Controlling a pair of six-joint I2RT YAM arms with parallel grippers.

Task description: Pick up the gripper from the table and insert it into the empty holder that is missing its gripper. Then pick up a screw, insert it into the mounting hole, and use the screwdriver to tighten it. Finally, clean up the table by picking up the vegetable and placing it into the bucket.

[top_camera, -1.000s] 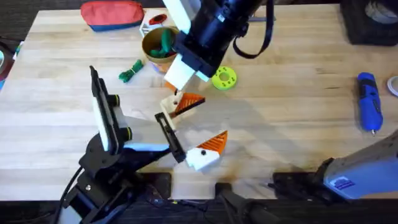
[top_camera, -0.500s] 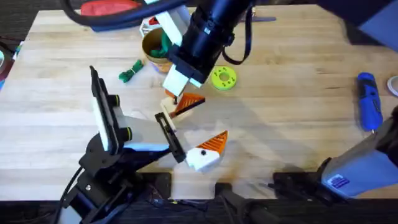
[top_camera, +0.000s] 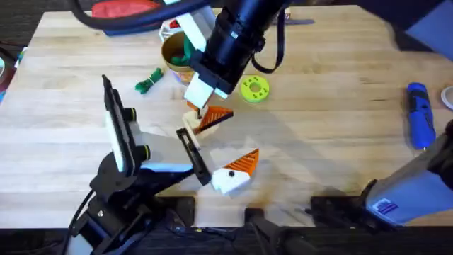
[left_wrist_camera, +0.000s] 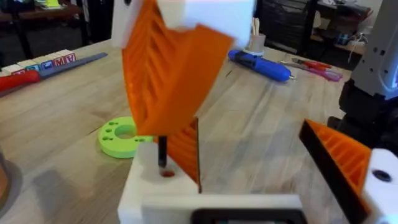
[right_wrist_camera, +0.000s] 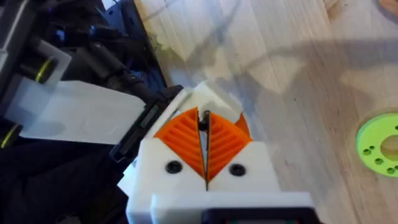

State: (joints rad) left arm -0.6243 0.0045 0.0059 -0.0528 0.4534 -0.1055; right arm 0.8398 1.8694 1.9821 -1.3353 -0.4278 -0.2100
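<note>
Screw [right_wrist_camera: 203, 119] is pinched between the closed pads of the right gripper [right_wrist_camera: 204, 140], hanging just above the holder [left_wrist_camera: 149, 186] mid-table, likely to line it up with the mounting hole. The holder is part of the left gripper [top_camera: 192, 152] itself, the mount of one of its fingers.

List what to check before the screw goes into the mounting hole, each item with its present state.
1. Orange pad on the holder: ok, it sits on the white mount.
2. Screw held: ok, the right pincer is shut on a thin dark shaft.
3. Screw lined up with the mounting hole: cannot tell; the shaft hangs close above it.
4. Screwdriver ready: ok, it lies at the table's right side.
5. Vegetable cleared: not ok, it lies on the table beside the bucket.
</note>
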